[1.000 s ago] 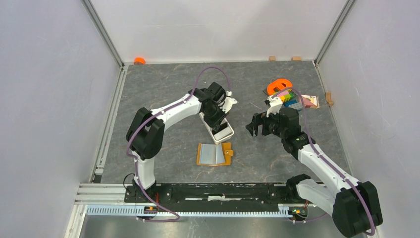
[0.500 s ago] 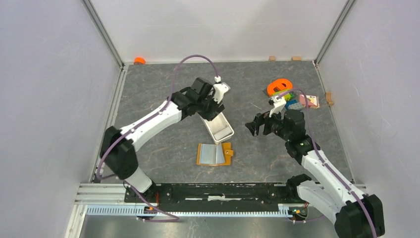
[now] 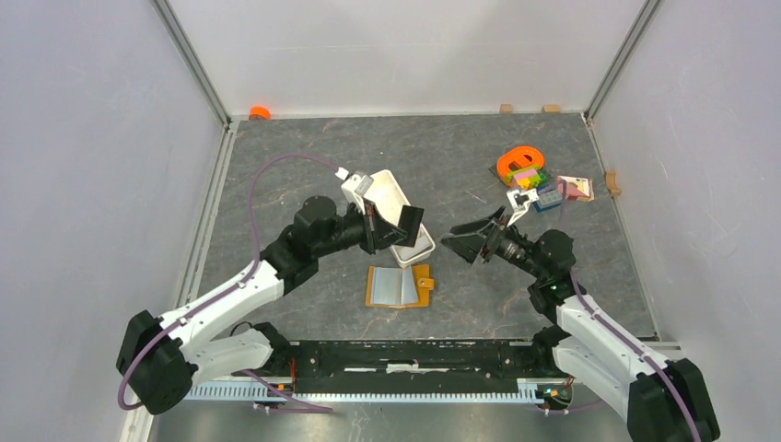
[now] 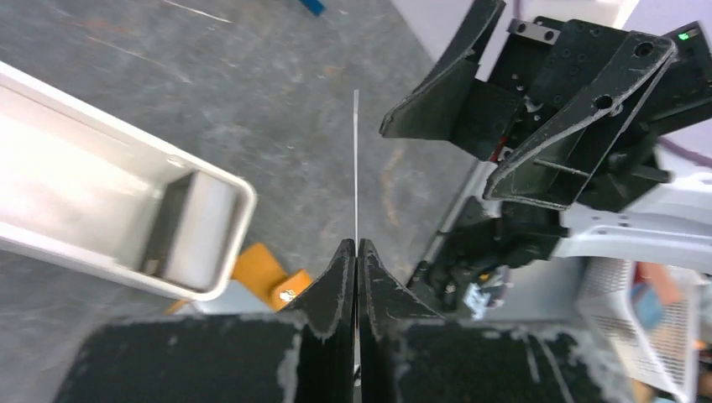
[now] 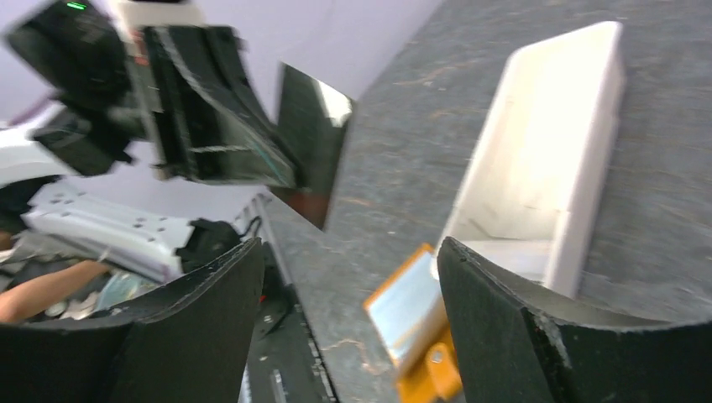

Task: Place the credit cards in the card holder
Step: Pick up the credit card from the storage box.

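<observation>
While the card holder lies open and flat just off the near end of the white tray, pockets up, its long axis runs crosswise to the tray; snap tab on the side toward the right arm.

The top view shows the whole holder; left wrist view catches only an orange corner past the tray end; right wrist view gets a blurred slice, blue-grey pocket plus orange edge, below the tray.

Credit card is up in the air over the tray; a dark rectangle from the top, a thin edge-on line from the left wrist, a glossy dark face from the right wrist.

Left gripper is clamped tight on one edge of the card, fingers pressed together, also seen at; right gripper sits right of the tray, jaws spread wide and holding nothing, mouth turned toward the card.

Versus a second ago: the left gripper was down at the tray and is now raised above it with the card, arm swung back low; the right gripper has tilted and edged nearer the tray; holder and tray unmoved.
</observation>
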Controlling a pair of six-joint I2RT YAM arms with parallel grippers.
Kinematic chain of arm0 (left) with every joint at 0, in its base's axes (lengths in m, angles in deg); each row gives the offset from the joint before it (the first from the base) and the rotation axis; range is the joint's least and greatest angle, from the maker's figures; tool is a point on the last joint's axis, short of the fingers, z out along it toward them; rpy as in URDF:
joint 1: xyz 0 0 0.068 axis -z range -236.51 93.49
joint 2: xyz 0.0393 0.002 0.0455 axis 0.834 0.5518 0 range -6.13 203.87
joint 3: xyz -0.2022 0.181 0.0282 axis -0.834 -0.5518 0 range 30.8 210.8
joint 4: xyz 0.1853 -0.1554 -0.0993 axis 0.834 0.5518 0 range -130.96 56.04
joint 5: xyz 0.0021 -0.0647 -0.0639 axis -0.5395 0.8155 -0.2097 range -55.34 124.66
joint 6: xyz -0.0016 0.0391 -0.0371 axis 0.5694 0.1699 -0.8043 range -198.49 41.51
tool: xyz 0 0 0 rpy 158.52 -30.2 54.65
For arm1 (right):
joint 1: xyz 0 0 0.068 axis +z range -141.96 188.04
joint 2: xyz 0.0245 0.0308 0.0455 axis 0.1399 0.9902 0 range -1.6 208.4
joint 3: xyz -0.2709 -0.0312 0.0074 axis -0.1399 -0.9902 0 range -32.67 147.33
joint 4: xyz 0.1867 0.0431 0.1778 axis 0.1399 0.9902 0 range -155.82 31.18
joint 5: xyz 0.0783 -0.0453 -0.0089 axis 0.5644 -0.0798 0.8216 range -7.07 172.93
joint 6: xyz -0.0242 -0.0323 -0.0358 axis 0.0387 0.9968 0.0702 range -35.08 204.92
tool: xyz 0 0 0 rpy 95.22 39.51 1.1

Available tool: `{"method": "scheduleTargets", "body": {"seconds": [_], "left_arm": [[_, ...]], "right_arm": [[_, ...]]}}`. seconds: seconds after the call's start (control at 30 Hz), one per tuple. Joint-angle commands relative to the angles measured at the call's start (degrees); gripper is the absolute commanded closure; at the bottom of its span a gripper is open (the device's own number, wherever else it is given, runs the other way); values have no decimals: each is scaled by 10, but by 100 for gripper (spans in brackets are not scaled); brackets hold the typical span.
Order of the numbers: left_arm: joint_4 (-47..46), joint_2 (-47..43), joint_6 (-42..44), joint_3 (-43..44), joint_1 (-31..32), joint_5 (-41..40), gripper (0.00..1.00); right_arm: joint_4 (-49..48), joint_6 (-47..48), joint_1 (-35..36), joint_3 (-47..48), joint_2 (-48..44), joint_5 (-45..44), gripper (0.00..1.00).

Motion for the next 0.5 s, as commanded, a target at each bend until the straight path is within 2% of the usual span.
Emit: {"method": "scheduleTargets", "body": {"seconds": [0.0, 0.1, 0.2, 0.33, 0.43, 0.47], "left_arm": [[-205, -18, -159, -66, 13, 77, 98], [-269, -29, -189, -105, 24, 83, 98], [-299, -34, -201, -124, 33, 84, 98], [-329, -41, -216, -145, 37, 83, 98], [-327, -47, -217, -154, 39, 82, 98], [-323, -47, -217, -157, 39, 82, 98]], "right_arm": [[-143, -83, 39, 18, 23, 33, 22], [-144, -79, 74, 36, 52, 27, 30], [-154, -80, 102, 48, 82, 25, 39], [-202, -101, 124, 52, 113, 29, 46], [-208, -104, 128, 56, 123, 28, 63], [-210, -104, 129, 55, 124, 26, 73]]}}
